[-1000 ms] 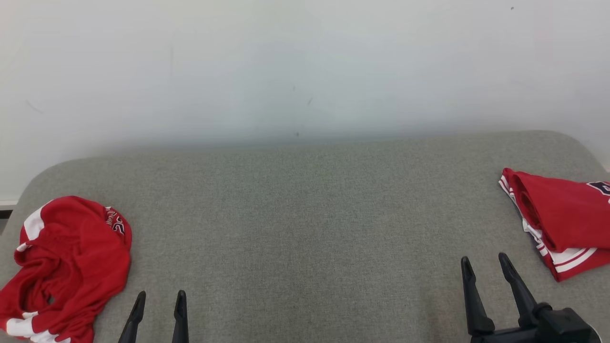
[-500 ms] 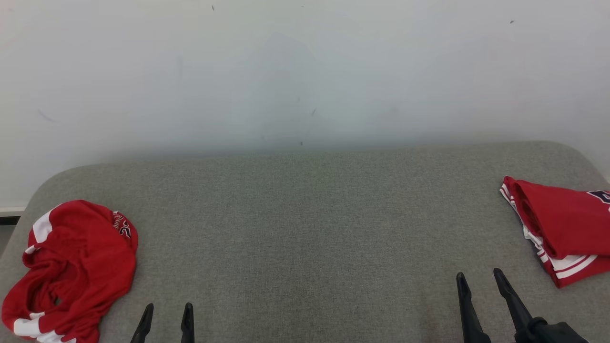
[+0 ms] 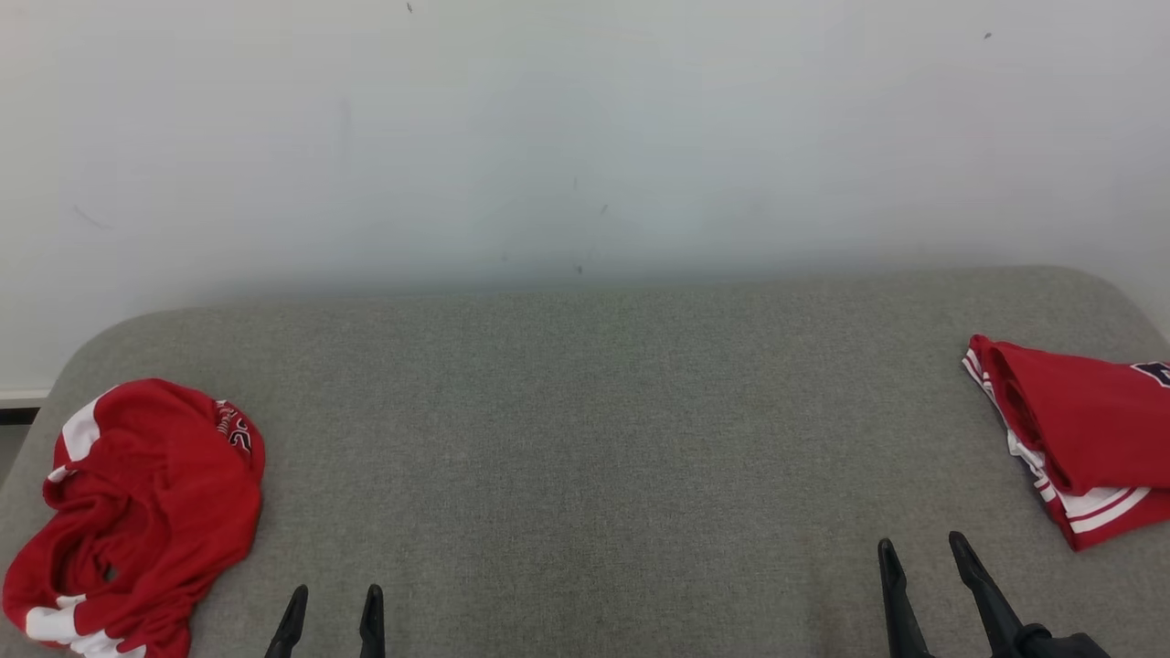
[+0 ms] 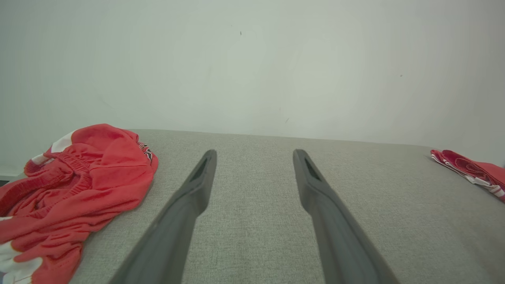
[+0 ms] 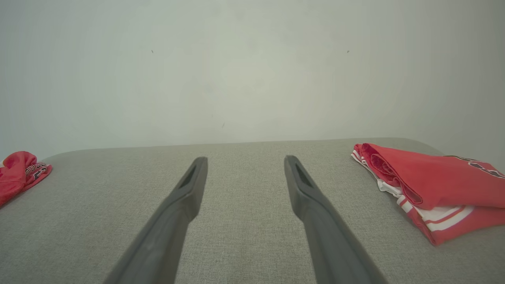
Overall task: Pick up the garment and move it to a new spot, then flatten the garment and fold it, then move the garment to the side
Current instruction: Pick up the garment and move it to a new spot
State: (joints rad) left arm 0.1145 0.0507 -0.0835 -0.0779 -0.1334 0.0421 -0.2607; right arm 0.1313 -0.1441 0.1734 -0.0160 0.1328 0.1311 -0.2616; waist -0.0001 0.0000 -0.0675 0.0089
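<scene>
Left gripper (image 3: 336, 594) sat at the lower left of the head view, fingers parted, nothing between them, over the grey padded surface (image 3: 585, 429). Right gripper (image 3: 920, 541) sat at the lower right, fingers likewise spread and empty, over the same surface. Crumpled red garment (image 3: 146, 512), white trim, lay heaped at the surface's left end, just left of the left gripper and not touching it; the left wrist view showed a gathered elastic band in the heap. Folded red garment (image 3: 1083, 429), striped white-and-red edging, lay at the right end, beyond and right of the right gripper, apart from it, cut off by the frame edge. The two garments were well apart. White wall (image 3: 585, 137) stood behind the surface.
</scene>
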